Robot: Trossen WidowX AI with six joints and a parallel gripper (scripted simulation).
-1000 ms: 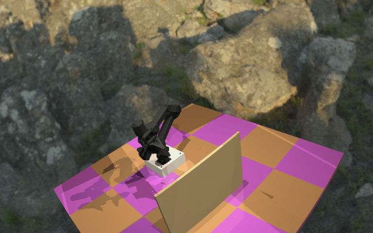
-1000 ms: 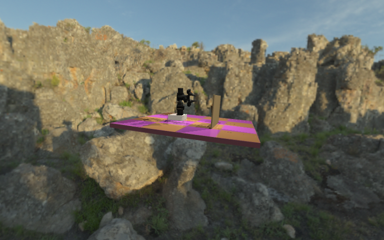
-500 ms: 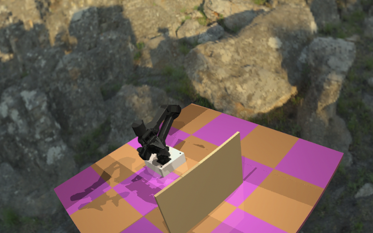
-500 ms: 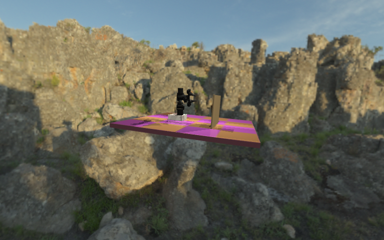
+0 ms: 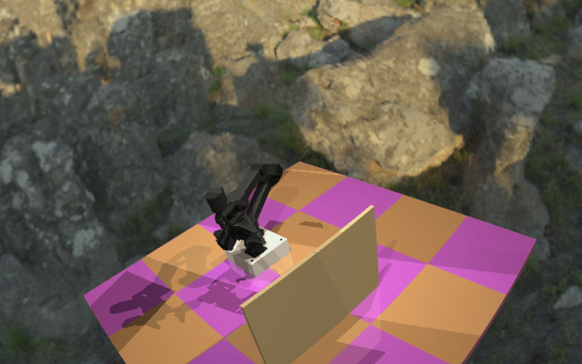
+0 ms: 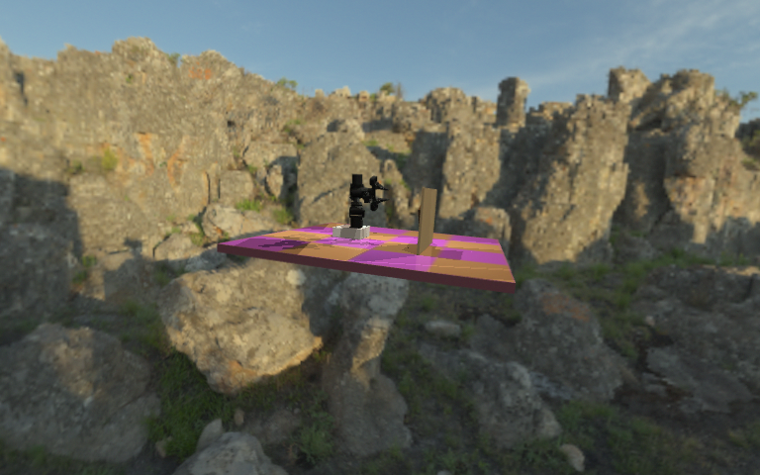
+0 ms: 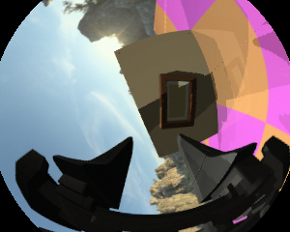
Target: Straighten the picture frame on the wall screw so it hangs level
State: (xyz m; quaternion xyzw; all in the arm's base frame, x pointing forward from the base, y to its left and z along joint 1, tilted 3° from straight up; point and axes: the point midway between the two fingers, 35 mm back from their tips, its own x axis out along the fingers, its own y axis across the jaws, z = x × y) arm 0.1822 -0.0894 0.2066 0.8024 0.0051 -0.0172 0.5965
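Observation:
The picture frame (image 7: 162, 101), brown with a pale inner border, hangs on the upright tan wall panel (image 5: 308, 297) (image 6: 427, 224) (image 7: 145, 58). In the wrist view the wall's top edge is on the left, and the frame's long sides are not parallel to it. The frame looks crooked: its end toward the bottom of that view is nearer the top edge. The screw and notched strip are hidden. My black gripper (image 6: 385, 194) (image 7: 156, 136) is open and empty, back from the wall, with a gap to the frame. The top camera sees only the panel's back.
The arm's white base (image 5: 280, 246) (image 6: 351, 234) stands on the orange and magenta checkered table (image 5: 456, 293) (image 6: 478, 258) in front of the wall. Shadows of the arm and panel fall across the table. Rocks lie beyond its edges.

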